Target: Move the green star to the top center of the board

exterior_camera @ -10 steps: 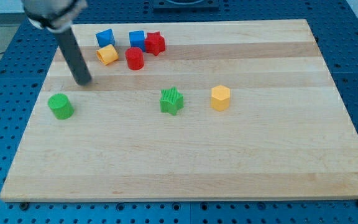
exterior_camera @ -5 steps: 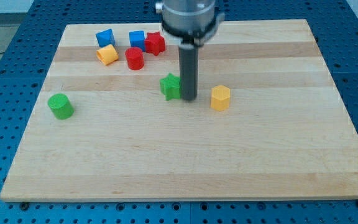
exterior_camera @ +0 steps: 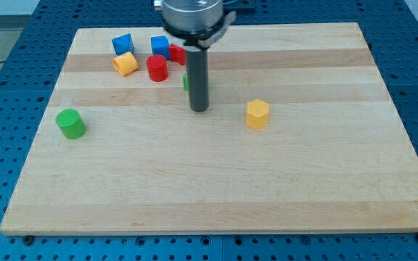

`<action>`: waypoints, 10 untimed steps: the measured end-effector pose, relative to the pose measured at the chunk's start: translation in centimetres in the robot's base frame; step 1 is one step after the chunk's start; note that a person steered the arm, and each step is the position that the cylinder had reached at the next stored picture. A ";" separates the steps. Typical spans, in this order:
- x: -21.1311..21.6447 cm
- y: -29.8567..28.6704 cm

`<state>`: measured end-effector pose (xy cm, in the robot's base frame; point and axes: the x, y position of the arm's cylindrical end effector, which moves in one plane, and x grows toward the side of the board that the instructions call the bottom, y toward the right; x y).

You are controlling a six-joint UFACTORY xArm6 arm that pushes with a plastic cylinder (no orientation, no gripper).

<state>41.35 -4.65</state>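
Note:
The green star (exterior_camera: 186,82) is almost fully hidden behind my rod; only a thin green sliver shows at the rod's left edge, in the upper middle of the wooden board (exterior_camera: 303,181). My tip (exterior_camera: 199,109) rests on the board just below the star, on its bottom side in the view. The red star (exterior_camera: 177,52) lies just above and left of the green sliver, partly covered by the rod.
A red cylinder (exterior_camera: 157,68), a yellow block (exterior_camera: 125,64) and two blue blocks (exterior_camera: 123,43) (exterior_camera: 160,46) cluster at the upper left. A green cylinder (exterior_camera: 70,124) sits at the left. A yellow hexagonal block (exterior_camera: 257,114) lies right of my tip.
My rod swept from the far left to the green star, then pushed it up and slightly left. The star went from the board's middle toward the red star.

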 end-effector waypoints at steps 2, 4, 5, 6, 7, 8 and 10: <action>-5.2 5.5; -0.3 5.7; -3.1 -0.9; -4.8 1.6; -7.9 4.3; -16.7 2.0; -17.8 3.4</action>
